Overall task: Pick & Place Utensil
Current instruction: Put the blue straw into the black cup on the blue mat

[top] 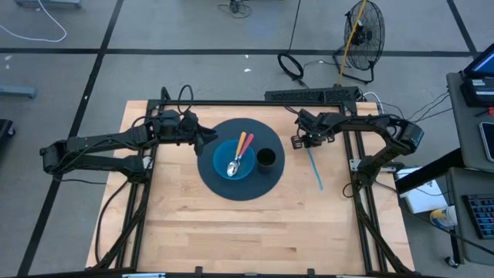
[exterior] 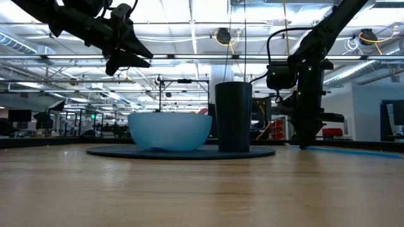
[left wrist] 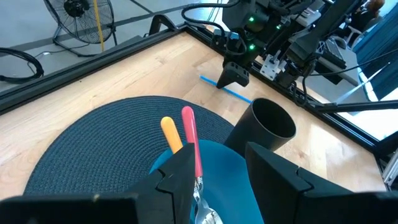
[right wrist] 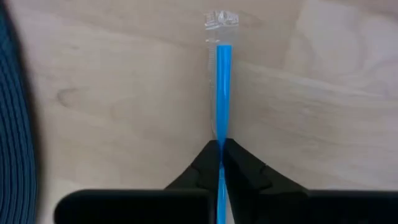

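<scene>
Right pincer (right wrist: 220, 155) is pinching the blue wrapped straw (right wrist: 222, 93), which is lying flat on the wooden surface (right wrist: 124, 93) beside the mat (top: 224, 179). Left pincer (left wrist: 217, 180) is hovering parted over the blue bowl (top: 235, 162).

We note a wooden counter (top: 231, 224) filling the lower centre of the frame, bordered by a dark frame. At its upper centre lies a round dark blue mat (top: 220, 181). On the mat sits a blue bowl (top: 245, 171) holding two utensils, one orange-handled (top: 241, 141), one pink-handled (top: 248, 143). A black cup (top: 266, 158) stands just right of the bowl, also on the mat. The left tool (top: 202, 137) is at the mat's upper left edge. The right tool (top: 302, 141) sits right of the mat, at the upper end of a thin blue straw (top: 316, 170) lying on the bare wood. A fan (top: 364, 31) stands on the floor at the upper right.
</scene>
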Action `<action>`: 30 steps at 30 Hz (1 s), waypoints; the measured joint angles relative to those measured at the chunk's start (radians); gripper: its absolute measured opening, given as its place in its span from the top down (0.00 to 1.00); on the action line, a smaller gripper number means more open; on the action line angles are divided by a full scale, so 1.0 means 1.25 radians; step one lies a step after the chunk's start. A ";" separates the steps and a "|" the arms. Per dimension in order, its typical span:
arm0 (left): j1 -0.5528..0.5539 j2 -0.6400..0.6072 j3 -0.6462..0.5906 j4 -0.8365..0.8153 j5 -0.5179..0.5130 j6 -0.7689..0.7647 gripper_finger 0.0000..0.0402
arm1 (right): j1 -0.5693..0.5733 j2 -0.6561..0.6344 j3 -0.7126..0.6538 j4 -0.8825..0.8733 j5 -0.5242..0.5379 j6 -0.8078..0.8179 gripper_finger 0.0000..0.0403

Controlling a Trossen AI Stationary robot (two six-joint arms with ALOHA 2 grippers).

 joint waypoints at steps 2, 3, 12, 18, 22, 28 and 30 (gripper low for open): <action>0.000 0.000 0.000 0.000 0.000 -0.001 0.63 | 0.004 0.000 0.000 0.000 -0.002 -0.007 0.97; 0.000 0.000 0.000 0.000 0.000 -0.002 0.63 | 0.005 0.000 0.000 0.000 -0.002 -0.010 0.96; 0.000 0.000 0.000 0.000 0.000 -0.017 0.63 | 0.012 0.000 -0.001 0.004 -0.001 -0.030 0.99; 0.000 0.000 0.000 0.000 0.001 -0.027 0.63 | 0.012 -0.021 -0.001 0.021 0.000 -0.033 0.99; 0.000 0.000 0.000 0.000 0.001 -0.030 0.63 | 0.013 -0.059 -0.005 0.019 0.000 -0.040 1.00; -0.007 0.000 0.000 0.002 0.001 -0.030 0.63 | 0.012 -0.140 -0.005 0.025 0.018 -0.054 1.00; -0.008 0.000 0.000 0.002 0.001 -0.030 0.63 | 0.012 -0.171 -0.005 0.029 0.019 -0.054 1.00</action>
